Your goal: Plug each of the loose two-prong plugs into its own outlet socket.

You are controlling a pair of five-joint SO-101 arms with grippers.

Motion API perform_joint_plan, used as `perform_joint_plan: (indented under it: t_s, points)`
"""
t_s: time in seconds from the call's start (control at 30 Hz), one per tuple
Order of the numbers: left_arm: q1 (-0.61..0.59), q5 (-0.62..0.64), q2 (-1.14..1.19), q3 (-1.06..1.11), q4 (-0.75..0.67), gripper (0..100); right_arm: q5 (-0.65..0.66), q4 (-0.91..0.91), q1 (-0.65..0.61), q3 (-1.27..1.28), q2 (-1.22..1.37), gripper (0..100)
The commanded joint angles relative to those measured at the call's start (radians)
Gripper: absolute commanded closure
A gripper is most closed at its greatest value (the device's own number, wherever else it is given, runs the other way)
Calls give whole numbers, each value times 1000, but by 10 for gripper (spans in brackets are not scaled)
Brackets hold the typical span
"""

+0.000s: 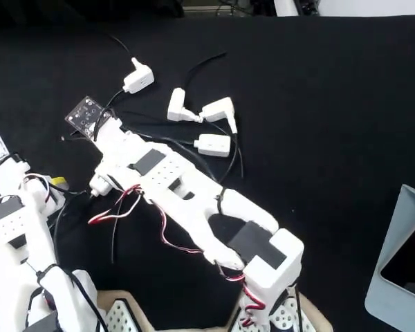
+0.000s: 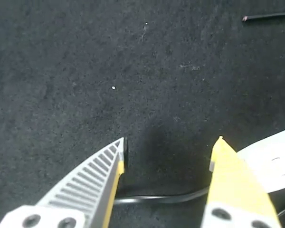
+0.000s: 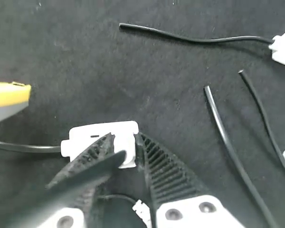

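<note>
A white outlet socket [image 3: 100, 137] lies on the black cloth, its black cord trailing away from it. My right gripper [image 3: 124, 141] is shut on the plug at one end of this socket. In the high view the same socket [image 1: 99, 184] peeks out beneath the right arm at centre left. My left gripper [image 2: 170, 152] hovers open just beside it, with the socket's cord [image 2: 161, 197] running between its fingers and the socket body [image 2: 273, 159] off to one side. The left gripper's yellow fingertip [image 3: 9, 97] also shows in the right wrist view. Several other white plug and socket pieces [image 1: 213, 144] lie farther back.
Loose black cords [image 3: 228, 142] curl across the cloth around the white pieces [image 1: 176, 105]. A grey bin [image 1: 400, 263] stands at the right edge. Red and white arm wires [image 1: 162, 228] hang under the right arm. Bare black cloth [image 1: 332, 104] stretches to the back right.
</note>
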Motion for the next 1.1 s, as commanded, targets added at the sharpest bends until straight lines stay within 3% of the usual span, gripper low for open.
perform_joint_plan:
  t_s: [0.0,0.67,0.87,1.07]
  points:
    - [-8,6,-20,-8,-15,711,8,-6,-9,-71,19,986]
    - [-8,3,-20,-7,-9,711,8,3,-5,-114,177,987]
    - [-8,3,-25,5,-15,711,61,2,0,-117,196,987]
    - [-10,3,-28,8,-15,711,64,-60,137,-166,143,987]
